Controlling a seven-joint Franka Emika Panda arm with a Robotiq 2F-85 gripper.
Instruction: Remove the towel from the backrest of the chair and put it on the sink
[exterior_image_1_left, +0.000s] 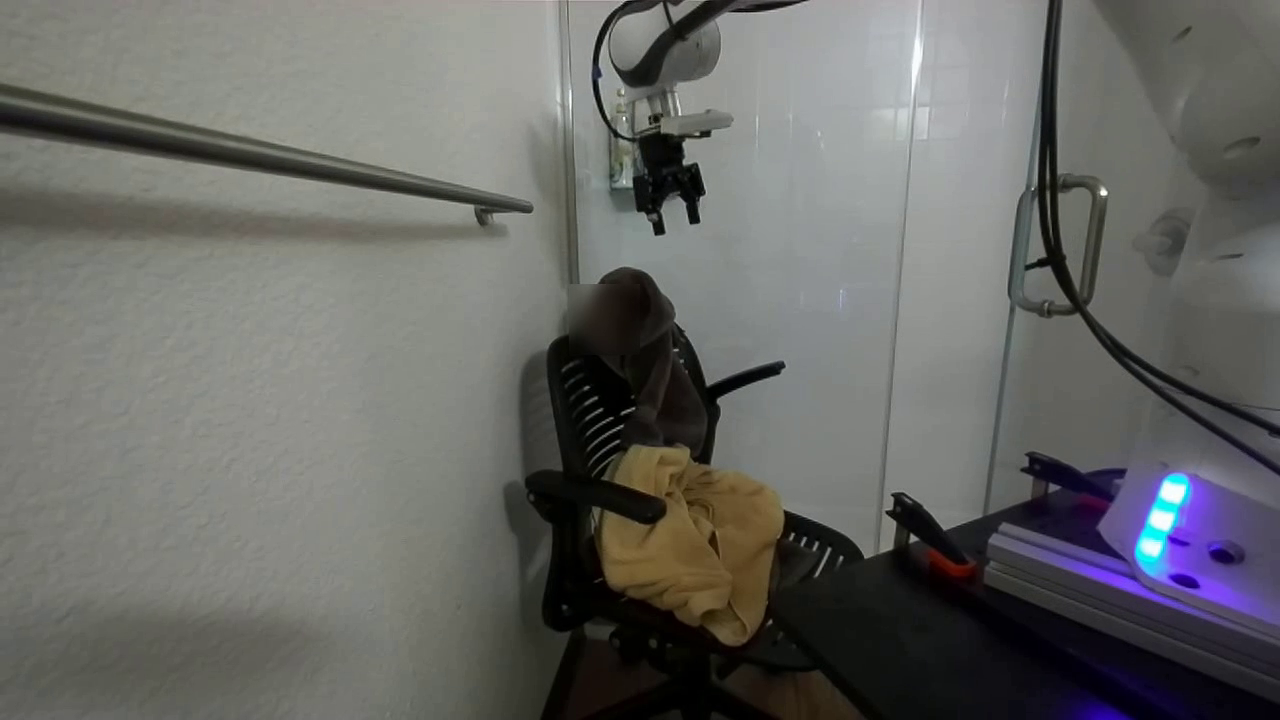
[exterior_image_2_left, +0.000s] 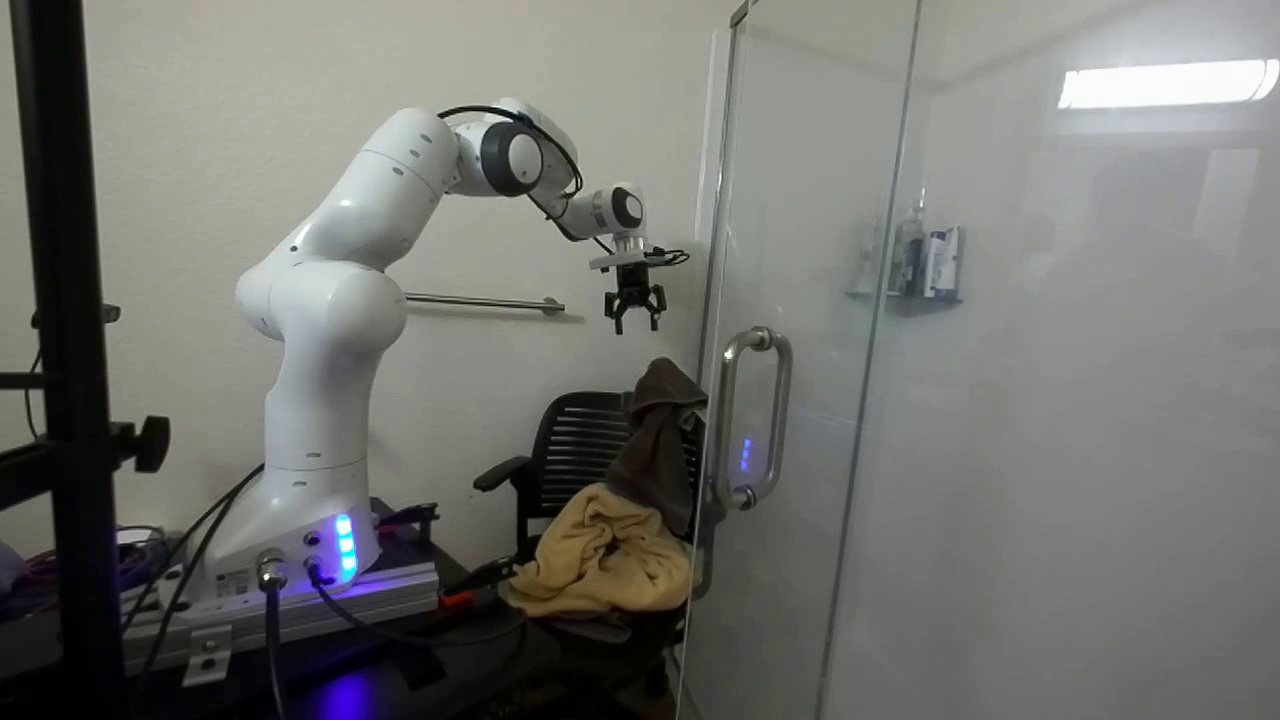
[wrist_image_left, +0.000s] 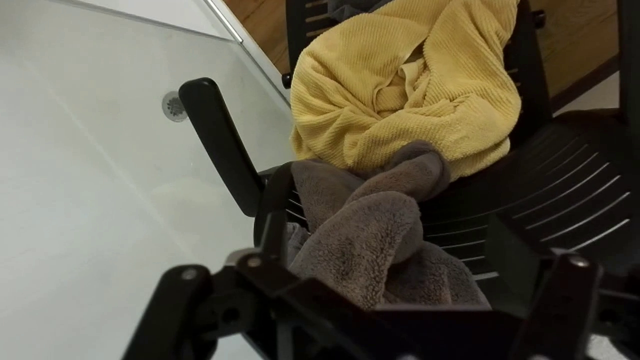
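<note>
A dark brown towel (exterior_image_1_left: 670, 400) is draped over the backrest of a black chair (exterior_image_1_left: 590, 415). It also shows in an exterior view (exterior_image_2_left: 655, 450) and in the wrist view (wrist_image_left: 360, 240). A yellow towel (exterior_image_1_left: 690, 540) lies bunched on the seat, below the brown one; it also shows in the wrist view (wrist_image_left: 400, 100). My gripper (exterior_image_1_left: 676, 220) points down above the top of the backrest, apart from the brown towel. It is open and empty, as an exterior view (exterior_image_2_left: 637, 327) and the wrist view (wrist_image_left: 390, 237) show. The sink is out of view.
A metal towel bar (exterior_image_1_left: 300, 155) runs along the wall beside the chair. A glass door with a metal handle (exterior_image_2_left: 752, 420) stands close to the chair. The chair's armrest (wrist_image_left: 220, 145) sticks out. A black table (exterior_image_1_left: 920, 620) with clamps carries the robot base.
</note>
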